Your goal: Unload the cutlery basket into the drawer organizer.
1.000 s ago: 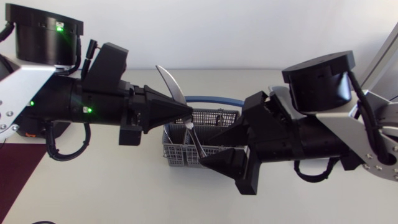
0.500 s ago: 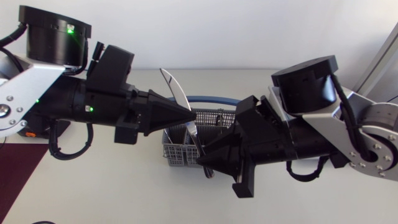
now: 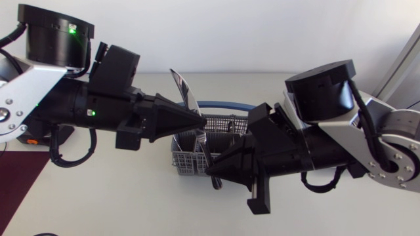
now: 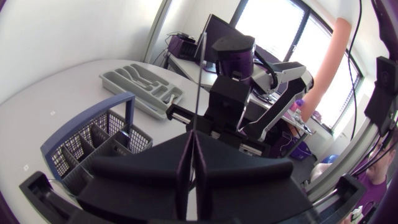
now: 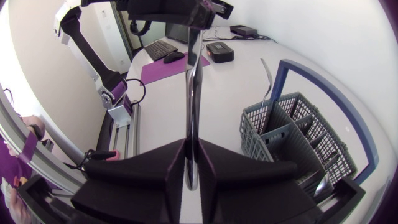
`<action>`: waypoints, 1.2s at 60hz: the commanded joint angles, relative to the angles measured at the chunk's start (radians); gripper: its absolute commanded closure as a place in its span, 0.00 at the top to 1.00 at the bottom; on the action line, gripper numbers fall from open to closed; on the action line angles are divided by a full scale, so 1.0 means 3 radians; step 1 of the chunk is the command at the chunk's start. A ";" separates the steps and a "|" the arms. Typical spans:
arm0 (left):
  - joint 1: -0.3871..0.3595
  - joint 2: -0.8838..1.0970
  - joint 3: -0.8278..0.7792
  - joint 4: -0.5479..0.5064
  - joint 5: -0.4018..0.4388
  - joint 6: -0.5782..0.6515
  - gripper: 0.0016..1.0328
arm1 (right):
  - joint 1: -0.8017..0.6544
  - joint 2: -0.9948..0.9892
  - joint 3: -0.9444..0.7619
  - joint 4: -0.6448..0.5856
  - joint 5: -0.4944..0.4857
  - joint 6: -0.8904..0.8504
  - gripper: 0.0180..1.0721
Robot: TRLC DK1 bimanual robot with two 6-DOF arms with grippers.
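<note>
the basket (image 3: 230, 123) sits on the table (image 3: 262, 85). the left gripper (image 3: 199, 121), over its left rear corner, pinches a knife (image 3: 186, 97). the right gripper (image 3: 211, 172), at its front, pinches a utensil (image 3: 205, 149). the organizer (image 4: 140, 84) lies to the right of the basket.

Place: a robotics lab with an office feel.
Rig: left arm (image 3: 65, 108) and right arm (image 3: 341, 141) over a white table (image 3: 98, 196).
Desk gear: keyboard (image 5: 157, 48) and mouse (image 5: 173, 56) on a purple mat (image 5: 163, 67).
Props: grey cutlery basket (image 5: 298, 146), grey drawer organizer (image 4: 140, 84).
</note>
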 commanded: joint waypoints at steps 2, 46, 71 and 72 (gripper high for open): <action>0.0026 0.0040 0.0139 0.0042 0.0000 -0.0091 0.11 | 0.0050 -0.0051 -0.0104 0.0026 -0.0020 -0.0008 0.06; 0.0492 -0.0210 0.0379 0.0063 -0.0149 -0.0086 0.95 | -0.1387 -0.0455 -0.0191 -0.0225 0.0037 -0.0172 0.06; 0.0645 -0.0087 0.0323 -0.0039 -0.1146 0.0282 0.95 | -0.3121 -0.0056 0.0157 -0.0225 0.0461 -0.0519 0.06; 0.0645 -0.0087 0.0313 -0.0039 -0.1181 0.0308 0.95 | -0.3182 -0.0010 0.0177 -0.0214 0.0476 -0.0545 0.06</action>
